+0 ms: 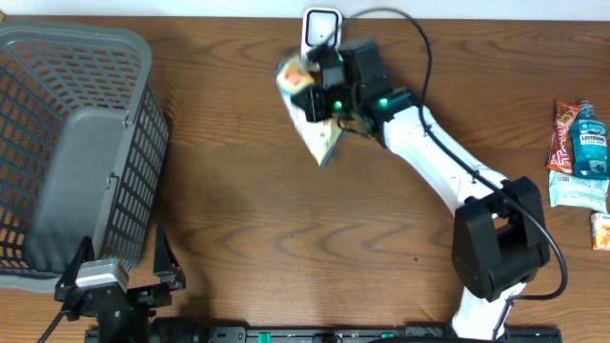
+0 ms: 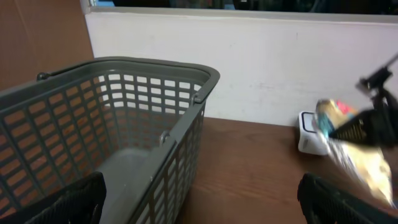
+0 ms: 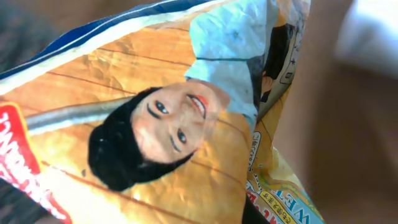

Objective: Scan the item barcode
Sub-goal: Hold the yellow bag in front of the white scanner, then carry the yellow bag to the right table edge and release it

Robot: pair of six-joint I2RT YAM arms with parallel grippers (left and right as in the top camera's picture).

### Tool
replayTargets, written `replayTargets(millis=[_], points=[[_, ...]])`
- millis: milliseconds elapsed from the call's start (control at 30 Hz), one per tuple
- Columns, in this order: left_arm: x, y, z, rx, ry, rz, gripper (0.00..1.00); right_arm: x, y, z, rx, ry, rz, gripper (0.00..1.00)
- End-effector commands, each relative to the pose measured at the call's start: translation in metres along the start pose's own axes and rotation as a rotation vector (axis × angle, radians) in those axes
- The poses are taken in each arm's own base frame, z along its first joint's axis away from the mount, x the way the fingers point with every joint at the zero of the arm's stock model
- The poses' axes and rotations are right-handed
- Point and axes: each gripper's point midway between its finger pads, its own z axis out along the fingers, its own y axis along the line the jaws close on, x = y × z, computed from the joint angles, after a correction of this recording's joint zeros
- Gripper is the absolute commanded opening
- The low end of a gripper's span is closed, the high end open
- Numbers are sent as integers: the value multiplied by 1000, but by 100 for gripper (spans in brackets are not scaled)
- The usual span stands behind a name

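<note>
**Snack bag held up by the scanner**

At the left of the brown wood-grain surface (image 1: 238, 219) stands a grey plastic lattice basket (image 1: 76, 143). Just in front of it, at the near edge, the left tool (image 1: 121, 255) is raised high, its two black fingers spread wide apart with nothing between them.

Near the middle of the far edge is a crinkly yellow-orange foil snack bag (image 1: 322, 141). It is clear of the wood and hangs tilted, its lower corner pointing toward the near side. Up close, the snack bag (image 3: 155, 124) shows a photo of a smiling dark-haired person in a pale blue top, seen upside down, with red lettering at one side and a dark blue edge. The right tool (image 1: 315, 100) is clamped on the bag's upper part. Just behind it a small white box-shaped scanner (image 1: 321, 27) stands upright at the back edge; whether bag and scanner touch cannot be told.

The right arm (image 1: 438, 152), white with black joints, stretches diagonally from its base at the near right to the far centre.

At the far right edge lie a blue mouthwash bottle (image 1: 591, 143) and a red packet (image 1: 564, 129), side by side.
</note>
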Motion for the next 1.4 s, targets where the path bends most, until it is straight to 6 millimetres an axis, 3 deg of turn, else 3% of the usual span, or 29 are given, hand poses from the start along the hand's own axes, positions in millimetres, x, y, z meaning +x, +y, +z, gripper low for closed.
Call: replayTargets(millis=[0, 267, 400, 600, 933, 1033, 1133, 1233, 1367], points=[[-3, 2, -1, -9, -10, -10, 98, -67, -26, -12, 282, -184, -176, 1], [-2, 2, -1, -9, -9, -10, 98, -123, -61, 33, 364, -279, -203, 1], [-3, 2, -1, -9, -10, -10, 98, -141, -76, 58, 366, -325, -194, 1], [-3, 2, -1, -9, -9, -9, 98, -145, -97, 88, 364, -359, -150, 1], [-3, 2, -1, -9, -9, -9, 98, -149, -97, 84, 355, -364, -101, 1], [-3, 2, -1, -9, -9, -9, 98, -140, -100, 79, 386, -304, -76, 1], [-3, 2, -1, -9, -9, -9, 98, -134, -123, 56, 538, -249, -47, 1], [-3, 2, -1, -9, -9, -9, 98, -125, -152, 17, 739, -181, -13, 1], [-3, 2, -1, -9, -9, -9, 98, -108, -200, -55, 1053, -87, 33, 1]])
